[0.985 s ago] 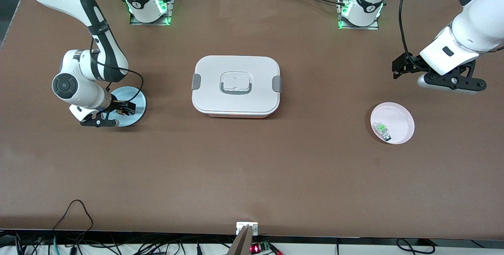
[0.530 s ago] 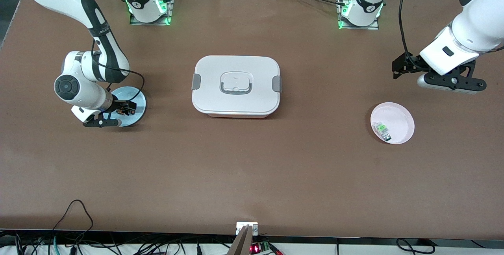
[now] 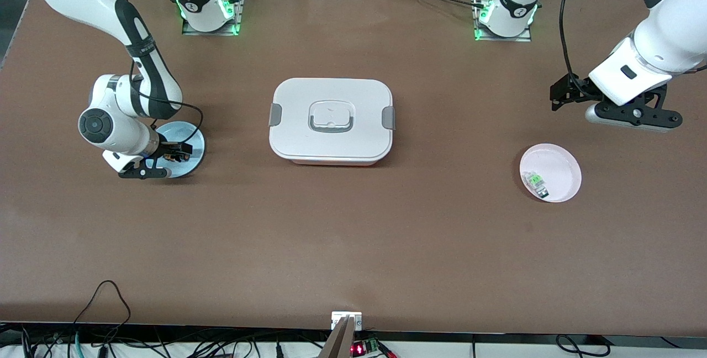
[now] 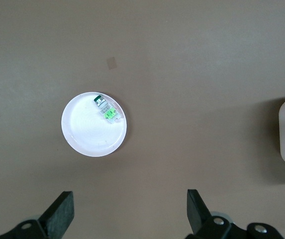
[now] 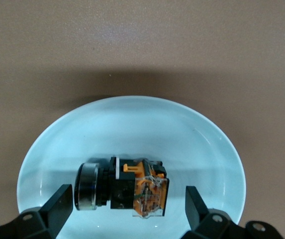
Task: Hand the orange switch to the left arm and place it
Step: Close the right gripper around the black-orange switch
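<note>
1. While the brown surface (image 3: 353, 247) takes up nearly the whole front view, the biggest thing on it is the white box (image 3: 331, 120), lid on and grey clips at both ends, sitting around the middle.
2. Next down, the right arm (image 3: 127, 104) bends low over the pale blue plate (image 3: 194, 147), which sits out at 9 o'clock from the box, toward the right arm's end.
3. Over at 3 to 4 o'clock from the box is a pink plate (image 3: 558, 166) with a small green-and-clear component (image 3: 534, 181) lying in it.
4. The left gripper (image 4: 127, 211) hangs in the air, fingers spread and holding nothing, waiting well apart from the pink plate.
5. The right gripper (image 5: 129, 205) is right over the blue plate, fingers released and straddling the part without touching it.
6. Smallest: the orange switch (image 5: 122, 187) lies on its side in the blue plate.
</note>
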Available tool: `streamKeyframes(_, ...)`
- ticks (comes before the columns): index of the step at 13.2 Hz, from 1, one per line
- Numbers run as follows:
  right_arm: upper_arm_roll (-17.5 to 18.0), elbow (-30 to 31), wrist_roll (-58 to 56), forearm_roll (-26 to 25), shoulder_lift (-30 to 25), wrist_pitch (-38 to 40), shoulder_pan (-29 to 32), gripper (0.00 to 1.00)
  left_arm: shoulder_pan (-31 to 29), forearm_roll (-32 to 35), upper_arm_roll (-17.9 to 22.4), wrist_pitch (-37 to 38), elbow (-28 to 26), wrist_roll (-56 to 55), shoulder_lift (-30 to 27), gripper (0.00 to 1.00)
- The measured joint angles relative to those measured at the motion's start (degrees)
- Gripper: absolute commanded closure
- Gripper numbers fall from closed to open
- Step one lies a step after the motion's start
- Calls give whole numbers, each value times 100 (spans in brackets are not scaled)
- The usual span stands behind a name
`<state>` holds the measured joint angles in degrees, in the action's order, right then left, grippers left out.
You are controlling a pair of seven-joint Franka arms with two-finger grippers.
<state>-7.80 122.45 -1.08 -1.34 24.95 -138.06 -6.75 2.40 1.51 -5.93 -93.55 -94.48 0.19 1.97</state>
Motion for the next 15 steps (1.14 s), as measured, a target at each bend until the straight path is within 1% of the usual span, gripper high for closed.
streamKeyframes(4, 0, 0, -128, 3, 109, -47, 1, 0, 0, 0, 0, 0, 0, 0, 0, 0)
streamKeyframes(5, 0, 0, -184, 5, 122, -56, 1, 2, 0, 0, 0, 0, 0, 0, 0, 0)
streamKeyframes(6, 0, 0, -207, 9, 126, -63, 1, 6, 0, 0, 0, 0, 0, 0, 0, 0)
streamKeyframes(9, 3, 0, -252, 57, 127, -66, 1, 38, 1, 0, 0, 0, 0, 0, 0, 0)
streamKeyframes(11, 40, -4, -308, 74, 126, -65, 0, 52, 1, 0, 0, 0, 0, 0, 0, 0)
streamKeyframes(12, 63, -5, -332, 94, 126, -65, -1, 57, 1, 0, 0, 0, 0, 0, 0, 0)
streamKeyframes(13, 79, -5, -342, 107, 127, -65, -1, 60, 1, 0, 0, 0, 0, 0, 0, 0)
streamKeyframes(15, 113, -14, -359, 110, 126, -65, -1, 61, 1, 0, -1, 0, 0, 0, 0, 0)
